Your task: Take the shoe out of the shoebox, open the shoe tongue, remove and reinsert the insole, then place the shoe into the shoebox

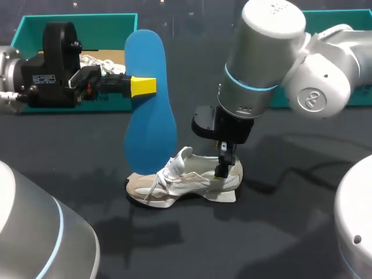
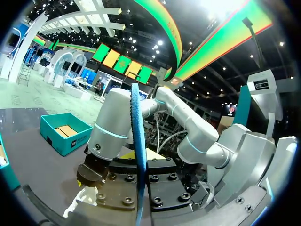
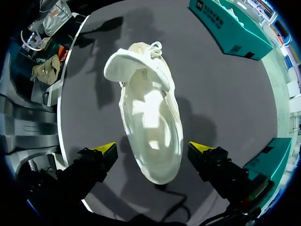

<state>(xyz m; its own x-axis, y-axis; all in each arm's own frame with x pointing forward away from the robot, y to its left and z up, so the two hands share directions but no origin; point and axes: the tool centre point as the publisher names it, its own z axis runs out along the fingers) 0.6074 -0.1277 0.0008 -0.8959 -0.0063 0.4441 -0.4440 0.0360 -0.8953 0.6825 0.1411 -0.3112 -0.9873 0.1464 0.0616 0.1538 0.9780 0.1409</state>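
A white and beige shoe (image 1: pixel 183 183) stands on the dark table, toe to the left, its tongue (image 3: pixel 129 63) pulled up and the inside bare. My right gripper (image 1: pixel 224 168) hangs open just above the heel; in the right wrist view its yellow fingertips (image 3: pixel 106 149) stand wide on either side of the shoe (image 3: pixel 148 127), apart from it. My left gripper (image 1: pixel 142 86) is shut on a blue insole (image 1: pixel 148 110), held on edge above the table, left of and behind the shoe. In the left wrist view the insole (image 2: pixel 137 155) runs edge-on between the fingers.
A teal shoebox (image 1: pixel 75 35) with a white shoe inside sits at the back left behind my left arm. A second teal box (image 1: pixel 349 64) is at the back right, partly hidden by my right arm. Dark table surface surrounds the shoe.
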